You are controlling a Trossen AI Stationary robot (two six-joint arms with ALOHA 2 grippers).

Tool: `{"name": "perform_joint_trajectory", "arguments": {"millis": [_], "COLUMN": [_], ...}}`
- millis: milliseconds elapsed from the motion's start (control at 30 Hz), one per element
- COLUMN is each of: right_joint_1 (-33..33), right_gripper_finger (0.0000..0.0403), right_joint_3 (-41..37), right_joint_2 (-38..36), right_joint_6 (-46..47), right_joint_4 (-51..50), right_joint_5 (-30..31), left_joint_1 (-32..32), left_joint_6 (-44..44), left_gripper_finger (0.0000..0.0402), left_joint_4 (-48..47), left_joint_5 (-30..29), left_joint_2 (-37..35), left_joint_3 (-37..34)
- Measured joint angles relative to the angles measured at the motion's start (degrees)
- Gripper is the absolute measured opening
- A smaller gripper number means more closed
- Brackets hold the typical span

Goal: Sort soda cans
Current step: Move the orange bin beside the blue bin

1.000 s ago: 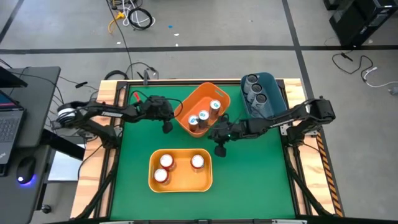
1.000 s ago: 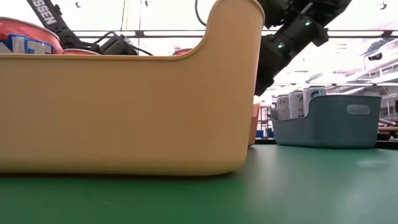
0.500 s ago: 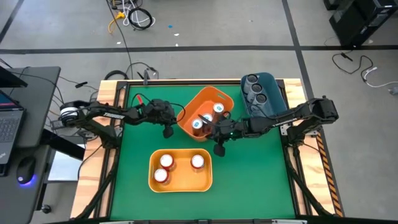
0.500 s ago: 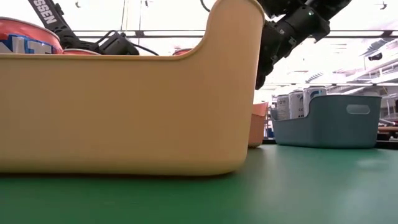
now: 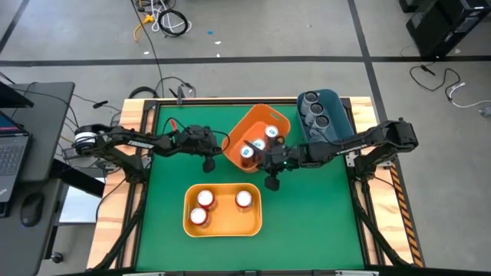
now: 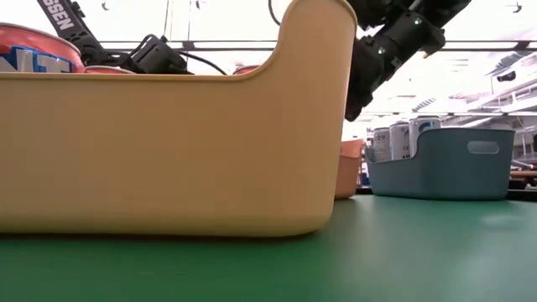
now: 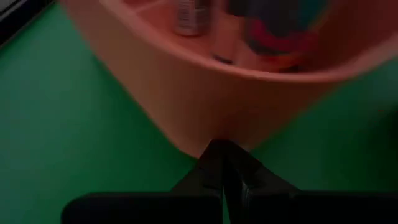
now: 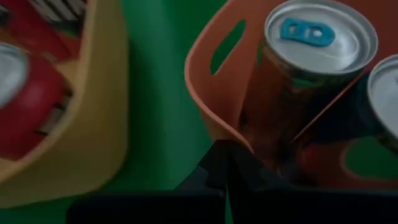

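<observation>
A tilted orange bin stands mid-table and holds several cans with silvery tops and blue tabs; one can shows close up in the right wrist view. My left gripper is shut at the bin's left end. My right gripper is shut at the bin's near side. A yellow bin near the front edge holds three red cans. A blue bin at the far right holds silver-white cans. My left gripper meets the orange bin's outer wall at its left end, coming level from the table's left. The shut fingers cover the spot, so pinch or press cannot be told. My right gripper is shut on the orange bin's rim, just below the handle hole, coming from the table's right. Its fingers hide the exact hold.
The yellow bin fills the front of the low view, and the blue bin stands behind it on the right. Bare green mat lies at the near left and near right. A laptop and cables sit beyond the table's left edge.
The orange bin with its cans has shifted a little toward the table's right and turned slightly. Both grippers have moved with it while staying shut. In the low view more of the orange bin now shows from behind the yellow bin.
</observation>
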Motion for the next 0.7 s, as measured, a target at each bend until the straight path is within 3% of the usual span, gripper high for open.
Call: {"name": "perform_joint_trajectory", "arguments": {"millis": [167, 500, 700], "right_joint_1": [-1.51, -3.45, -7.63], "right_gripper_finger": [0.0, 0.0, 0.0], "right_joint_3": [0.03, 0.06, -4.1], "right_joint_2": [-1.3, -14.87, -15.0], "right_joint_6": [-1.92, -1.28, 5.47], "right_joint_4": [-3.35, -18.0, -23.47], "right_joint_5": [2.6, 2.05, 8.71], "left_joint_1": [-0.54, -0.22, -0.15], "left_joint_6": [0.25, 0.7, 2.19], "left_gripper_finger": [0.0, 0.0, 0.0], "left_joint_4": [1.94, 1.71, -0.42], "left_joint_5": [3.06, -0.22, -4.82], "left_joint_2": [-0.26, -0.13, -1.96], "left_joint_3": [0.48, 0.26, 0.22]}}
